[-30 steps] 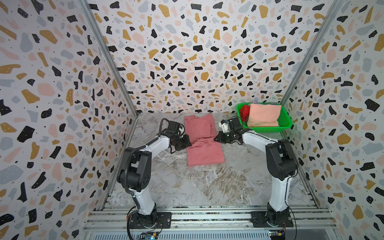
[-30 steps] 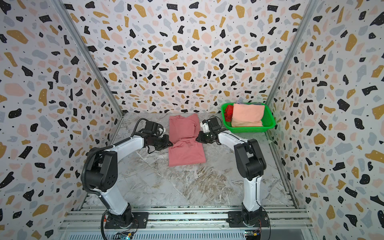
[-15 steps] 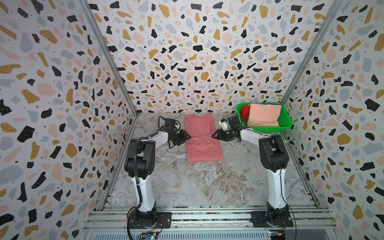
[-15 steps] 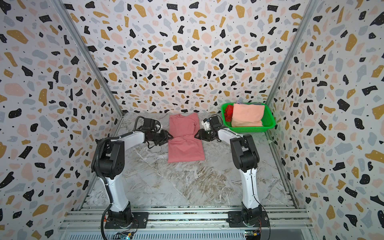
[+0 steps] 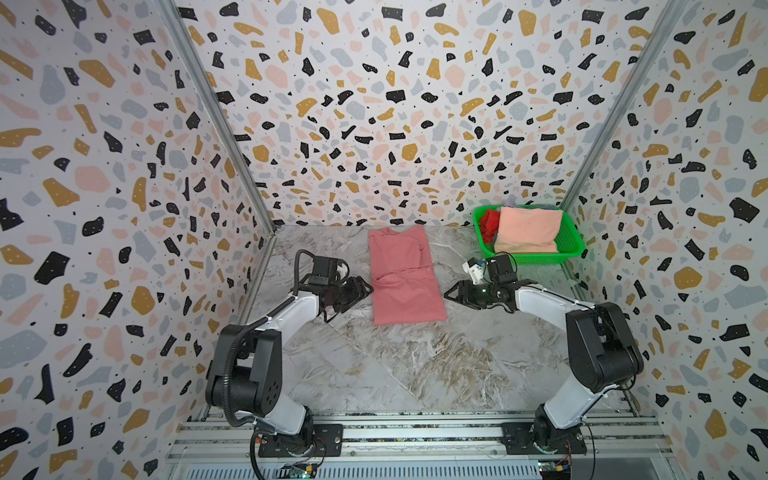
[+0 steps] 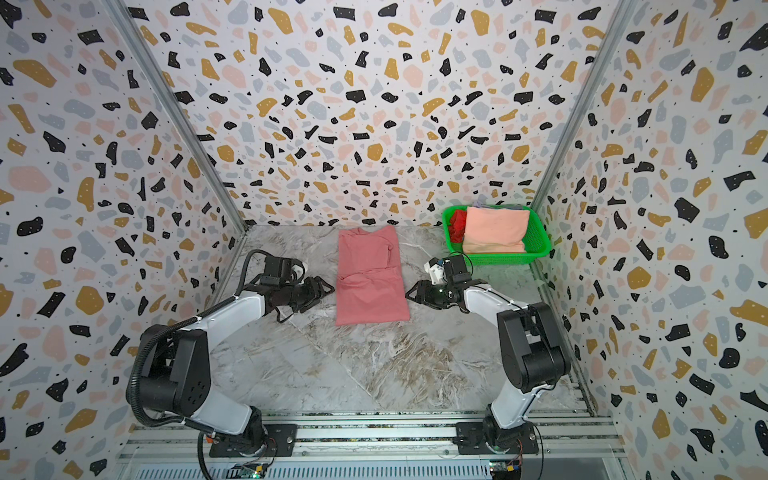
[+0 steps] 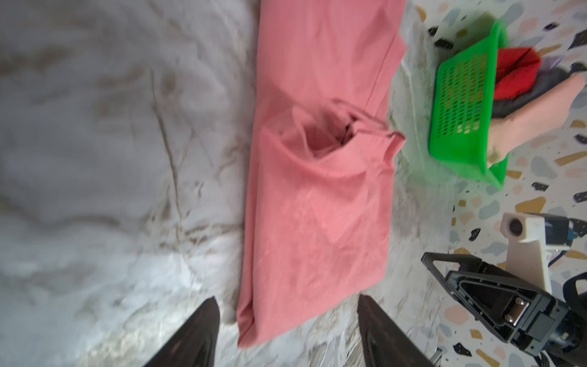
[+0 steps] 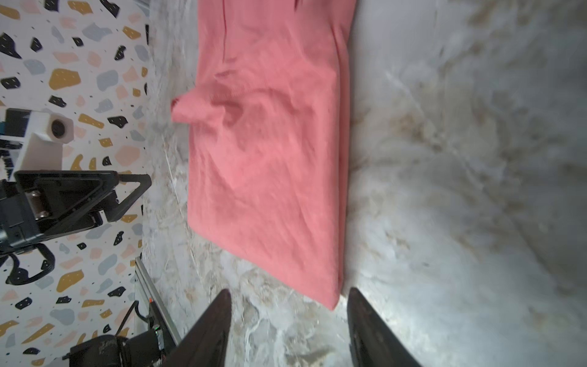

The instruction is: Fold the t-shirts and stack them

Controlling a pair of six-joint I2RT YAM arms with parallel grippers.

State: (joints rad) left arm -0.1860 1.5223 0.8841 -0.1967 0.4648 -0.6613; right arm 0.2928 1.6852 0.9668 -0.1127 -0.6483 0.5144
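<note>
The left tool [image 5: 365, 291] and right tool [image 5: 449, 295] have just released the pink shirt [image 5: 405, 278] and stand spread beside it. That fold seems finished.

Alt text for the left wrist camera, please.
The rose-pink t-shirt, folded into a long strip, lies ungripped on the marble table just ahead of the open left gripper. Beyond it are a green basket holding a red shirt and a peach shirt, and the right gripper.

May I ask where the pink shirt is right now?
In both top views the pink shirt lies on the table between the left gripper and right gripper, left of the basket.
</note>
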